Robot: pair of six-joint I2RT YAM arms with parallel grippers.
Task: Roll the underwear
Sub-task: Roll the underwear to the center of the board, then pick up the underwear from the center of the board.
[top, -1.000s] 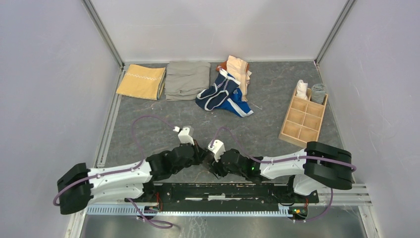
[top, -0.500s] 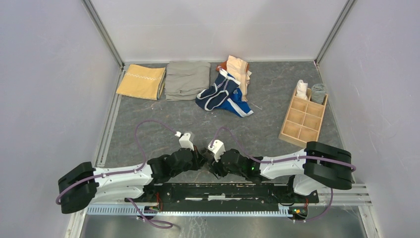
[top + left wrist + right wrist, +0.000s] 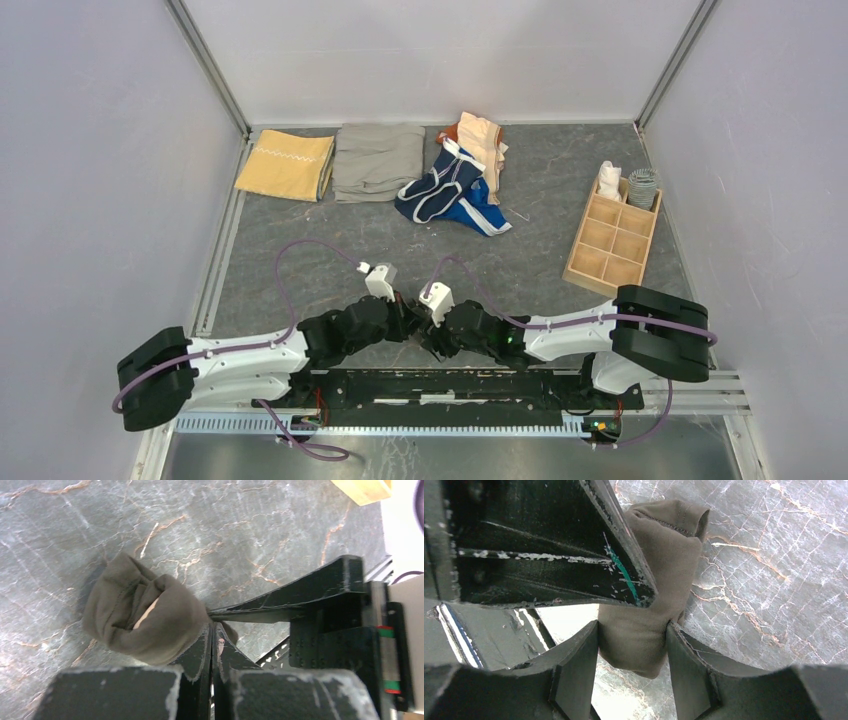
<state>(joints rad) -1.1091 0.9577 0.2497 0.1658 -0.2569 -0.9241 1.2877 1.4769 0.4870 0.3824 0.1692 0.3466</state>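
Observation:
A dark grey-brown underwear roll (image 3: 659,555) lies on the marble table top near the front edge, between the two arms. My right gripper (image 3: 633,627) holds the roll's near end, a finger pressed into each side. My left gripper (image 3: 211,626) is shut, its tips pushed against the side of the same roll (image 3: 145,615); no cloth shows between its fingers. In the top view both grippers meet at the front centre, the left (image 3: 405,318) and the right (image 3: 428,335), and they hide the roll.
A pile of navy (image 3: 437,185), bright blue (image 3: 478,213) and peach (image 3: 482,140) underwear lies at the back centre. Folded mustard cloth (image 3: 286,164) and grey-khaki cloth (image 3: 378,160) lie to its left. A wooden divider box (image 3: 612,240) at the right holds two rolls at its far end.
The left wrist has shifted a little toward the front edge. The right arm has stayed where it was, still holding the roll.

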